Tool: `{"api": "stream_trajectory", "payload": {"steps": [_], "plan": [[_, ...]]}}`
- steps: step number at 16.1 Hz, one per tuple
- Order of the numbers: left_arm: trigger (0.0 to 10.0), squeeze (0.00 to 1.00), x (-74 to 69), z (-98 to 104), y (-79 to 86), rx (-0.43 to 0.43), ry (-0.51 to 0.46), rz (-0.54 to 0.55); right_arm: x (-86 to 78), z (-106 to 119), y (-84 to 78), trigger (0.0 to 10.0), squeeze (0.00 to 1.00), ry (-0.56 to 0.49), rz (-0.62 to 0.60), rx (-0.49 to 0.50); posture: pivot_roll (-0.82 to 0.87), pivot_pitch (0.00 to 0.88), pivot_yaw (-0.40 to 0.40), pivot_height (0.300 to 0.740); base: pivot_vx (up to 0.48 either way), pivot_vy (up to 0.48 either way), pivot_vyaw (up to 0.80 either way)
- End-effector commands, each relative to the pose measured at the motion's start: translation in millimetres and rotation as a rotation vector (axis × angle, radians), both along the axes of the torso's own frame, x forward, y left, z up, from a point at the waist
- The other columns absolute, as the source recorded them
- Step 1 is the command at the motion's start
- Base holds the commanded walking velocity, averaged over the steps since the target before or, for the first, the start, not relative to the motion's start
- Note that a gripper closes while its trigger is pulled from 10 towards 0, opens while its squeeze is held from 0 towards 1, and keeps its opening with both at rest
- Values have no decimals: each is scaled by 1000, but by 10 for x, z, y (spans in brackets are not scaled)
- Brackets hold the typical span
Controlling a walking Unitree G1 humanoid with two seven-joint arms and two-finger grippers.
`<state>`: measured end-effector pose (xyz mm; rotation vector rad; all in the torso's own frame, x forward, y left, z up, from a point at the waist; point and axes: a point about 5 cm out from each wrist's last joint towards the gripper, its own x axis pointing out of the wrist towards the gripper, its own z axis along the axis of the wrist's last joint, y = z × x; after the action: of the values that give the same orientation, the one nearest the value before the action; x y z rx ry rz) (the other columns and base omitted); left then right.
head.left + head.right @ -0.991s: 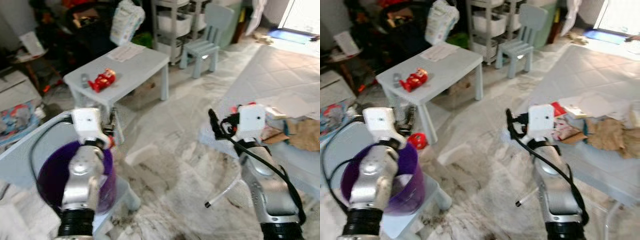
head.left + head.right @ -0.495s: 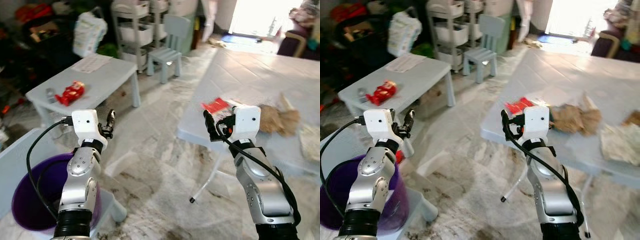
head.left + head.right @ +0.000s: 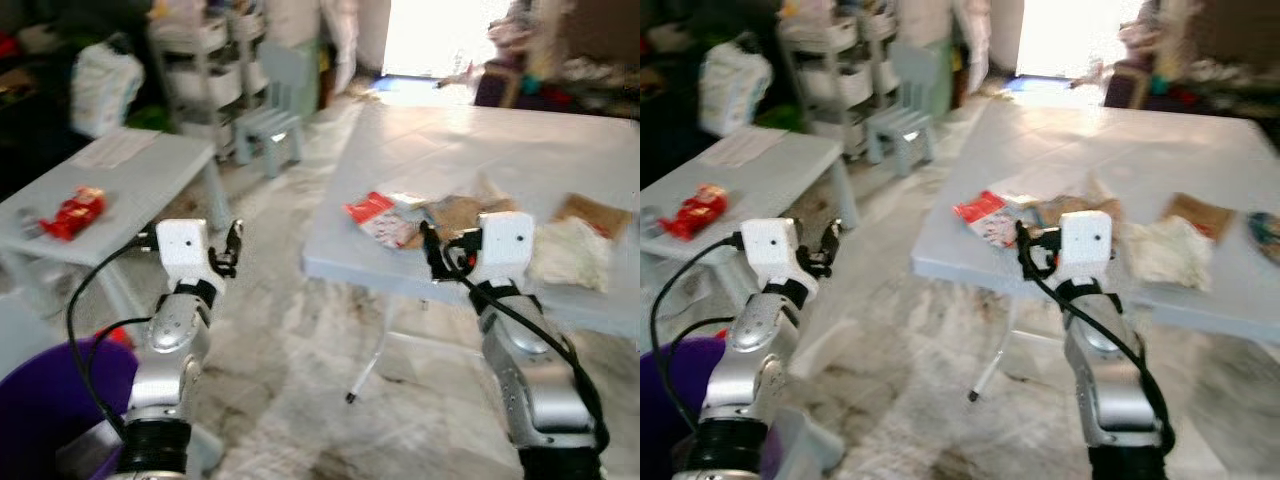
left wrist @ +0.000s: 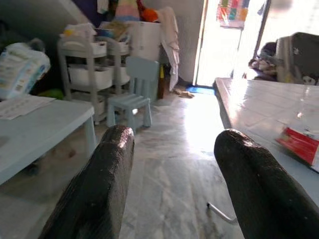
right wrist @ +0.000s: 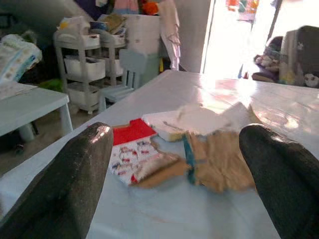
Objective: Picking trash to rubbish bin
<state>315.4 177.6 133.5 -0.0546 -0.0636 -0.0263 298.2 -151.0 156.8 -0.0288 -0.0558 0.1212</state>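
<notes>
A pile of trash lies on the pale folding table (image 3: 440, 150): a red-and-white wrapper (image 3: 375, 215), crumpled brown paper (image 3: 455, 212), a white crumpled sheet (image 3: 565, 250) and another brown piece (image 3: 595, 212). My right gripper (image 3: 432, 250) is raised at the table's near edge, just short of the wrapper (image 5: 137, 149), open with nothing between its fingers (image 5: 84, 174). My left gripper (image 3: 232, 250) is held up over the floor to the left of the table, open and empty (image 4: 174, 144). The purple bin (image 3: 45, 400) sits at the lower left by my left arm.
A low grey table (image 3: 120, 170) with a red toy (image 3: 75, 212) stands to the left. Behind it are a small chair (image 3: 265, 115) and shelving with bins (image 3: 195, 70). The folding table's thin metal leg (image 3: 375, 350) angles onto the marble floor.
The camera has swung right: the trash table now lies ahead and closer, the bin and low table have slid to the left edge. Both arms stay raised with grippers open.
</notes>
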Motion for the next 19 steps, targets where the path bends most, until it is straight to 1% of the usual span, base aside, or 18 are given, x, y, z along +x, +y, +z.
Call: {"api": "stream_trajectory", "payload": {"steps": [1, 11, 13, 17, 19], "plan": [[10000, 0, 19, 39, -1, -2, -11, -3, 12, 45, -5, 10000, 0, -11, 2, 0, -124, 0, 25, 740, 0, 0, -800], [10000, 0, 45, 68, 19, -6, -17, 1, 28, 54, -7, 10000, 0, -17, 3, -9, -123, 0, 25, 740, 0, 0, -800], [10000, 0, 56, 74, 42, -3, -17, 13, 30, 71, -14, 10000, 0, -32, -6, -4, -123, 0, 24, 740, 0, 0, -672], [10000, 0, 67, 74, 82, -19, -13, 28, 26, 83, -13, 10000, 0, -39, 0, -13, -125, 0, 25, 740, 0, 0, 0], [10000, 0, 67, 54, 99, -52, 0, 42, 21, 79, -13, 10000, 0, -40, 0, -14, -125, 0, 25, 740, 0, 0, 0]]}}
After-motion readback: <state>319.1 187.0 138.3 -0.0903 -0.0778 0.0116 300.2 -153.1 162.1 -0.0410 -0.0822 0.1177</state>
